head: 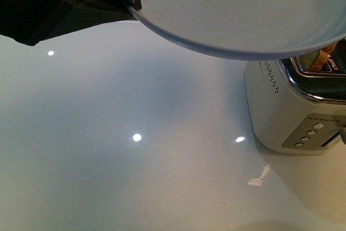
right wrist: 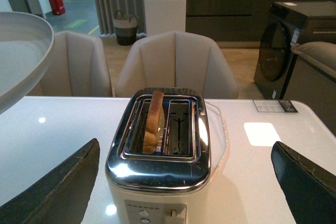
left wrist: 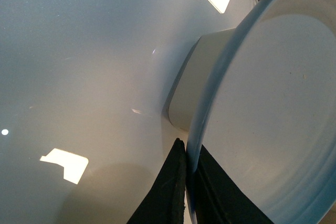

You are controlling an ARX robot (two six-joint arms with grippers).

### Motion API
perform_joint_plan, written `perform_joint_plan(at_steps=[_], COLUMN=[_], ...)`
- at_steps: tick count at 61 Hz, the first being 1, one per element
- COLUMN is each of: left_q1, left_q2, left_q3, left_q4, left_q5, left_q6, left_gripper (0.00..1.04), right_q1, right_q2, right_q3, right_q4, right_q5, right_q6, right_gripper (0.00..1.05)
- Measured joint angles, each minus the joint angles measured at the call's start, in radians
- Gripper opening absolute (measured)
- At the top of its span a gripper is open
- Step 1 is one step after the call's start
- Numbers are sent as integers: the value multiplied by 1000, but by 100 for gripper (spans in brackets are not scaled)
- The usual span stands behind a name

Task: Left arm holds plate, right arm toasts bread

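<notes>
Grey-blue plate (head: 243, 14) up off the counter (head: 135, 177), pinched at its rim between the dark fingers (left wrist: 170, 192) of the left arm (head: 54, 4). Left jaws clenched on that rim, one finger on each face. Nothing on the plate. Held near the toaster (head: 275, 106), higher than it and off to one side; overlapping its top in the front view, yet clearly apart from it in the right wrist view.

Tan bread (right wrist: 153, 121) standing on edge in one of the toaster's two slots, the other slot empty, crust poking above the chrome top. Also glimpsed in the front view just under the plate's rim.

Right jaws released and spread wide, fingers (right wrist: 58, 187) low at either side of the right wrist view, with the toaster between and beyond them. Touching nothing. Straight ahead of those jaws and somewhat lower: the bread. Long axis of the slice running away from the jaws along the slot, thin edge presented, flat faces turned one toward each finger. Right arm plainly the nearer to the slice, left arm occupied with the plate.

Probably a matter of lifting the slice out onto the waiting plate, or else pressing the lever (right wrist: 170, 214) down; hard to say which from here. For a pick: forward and down over the slot, then closing across the two faces. Some risk of clipping the chrome slot edge or crushing the crust.
</notes>
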Motion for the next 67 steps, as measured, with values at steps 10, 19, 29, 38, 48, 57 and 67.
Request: perform_joint_plan(at_steps=[10, 19, 29, 38, 48, 57, 67], left_q1=[45, 131, 294, 512, 771, 980, 1074], left_q2=[-27, -80, -141, -170, -152, -93, -24], left_q3=[2, 32, 75, 66, -18, -180, -371], left_q4=[-27, -77, -161, -209, -177, 5, 193], left_q5=[119, 150, 211, 271, 313, 336, 341], left_q6=[81, 135, 244, 379, 513, 633, 688], left_gripper=[3, 3, 3, 3, 3, 3, 3], right_q1=[0, 0, 0, 0, 0, 0, 0], right_q2=[0, 0, 0, 0, 0, 0, 0], right_q3=[0, 0, 0, 0, 0, 0, 0], right_q4=[0, 0, 0, 0, 0, 0, 0], right_q5=[0, 0, 0, 0, 0, 0, 0], right_q6=[0, 0, 0, 0, 0, 0, 0], right_gripper=[96, 96, 96, 96, 96, 96, 96])
